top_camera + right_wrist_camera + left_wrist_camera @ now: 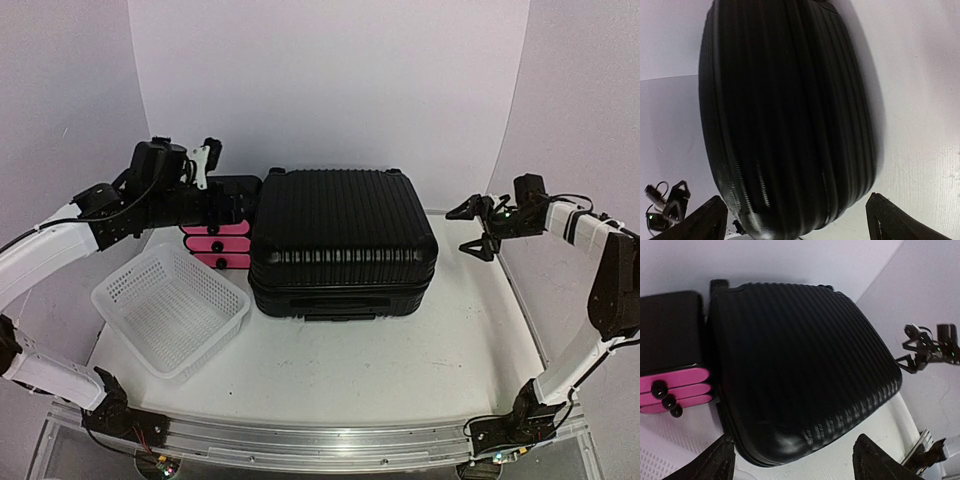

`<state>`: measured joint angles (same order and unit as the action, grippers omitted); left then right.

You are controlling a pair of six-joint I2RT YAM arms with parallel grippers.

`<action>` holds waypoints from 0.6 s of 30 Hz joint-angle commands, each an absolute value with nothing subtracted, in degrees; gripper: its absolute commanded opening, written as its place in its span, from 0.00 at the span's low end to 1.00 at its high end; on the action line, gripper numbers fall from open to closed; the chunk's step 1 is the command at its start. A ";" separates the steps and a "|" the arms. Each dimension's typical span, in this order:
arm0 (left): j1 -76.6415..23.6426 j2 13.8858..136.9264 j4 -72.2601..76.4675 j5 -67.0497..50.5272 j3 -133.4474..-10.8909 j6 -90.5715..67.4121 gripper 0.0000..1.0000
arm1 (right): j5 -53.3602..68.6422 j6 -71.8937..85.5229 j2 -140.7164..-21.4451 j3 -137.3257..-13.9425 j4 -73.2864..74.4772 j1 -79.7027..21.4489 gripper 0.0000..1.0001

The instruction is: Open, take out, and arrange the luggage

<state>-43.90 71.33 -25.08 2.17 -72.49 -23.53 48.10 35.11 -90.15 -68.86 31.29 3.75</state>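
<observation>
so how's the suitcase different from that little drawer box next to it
Size: the suitcase is by far the bigger; the drawer box reaches only partway along its left side.
Look: the suitcase is all black with a ribbed shell, while the drawer box has a plain black body and three pink drawer fronts with black knobs.
Pose: the suitcase lies flat on its broad side; the drawer box stands upright.
Shared: black bodies, both on the table.

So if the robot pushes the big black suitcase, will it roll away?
Probably not: the suitcase lies flat on its broad side, so it'd likely slide. Its ribbed shell looks stiff, and its bulk suggests it's heavy.
</observation>
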 commanded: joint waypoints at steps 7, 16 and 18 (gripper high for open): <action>-31.64 86.54 -27.98 -14.54 -78.28 -35.04 0.88 | 52.31 41.56 -98.21 -79.33 23.78 -3.85 0.98; -34.18 94.91 -26.80 -16.81 -82.60 -32.24 0.81 | 48.03 41.58 -95.46 -74.01 23.39 -6.83 0.98; -35.44 96.97 -26.87 -17.71 -83.82 -31.44 0.80 | 47.72 42.36 -92.54 -71.04 22.71 -7.22 0.98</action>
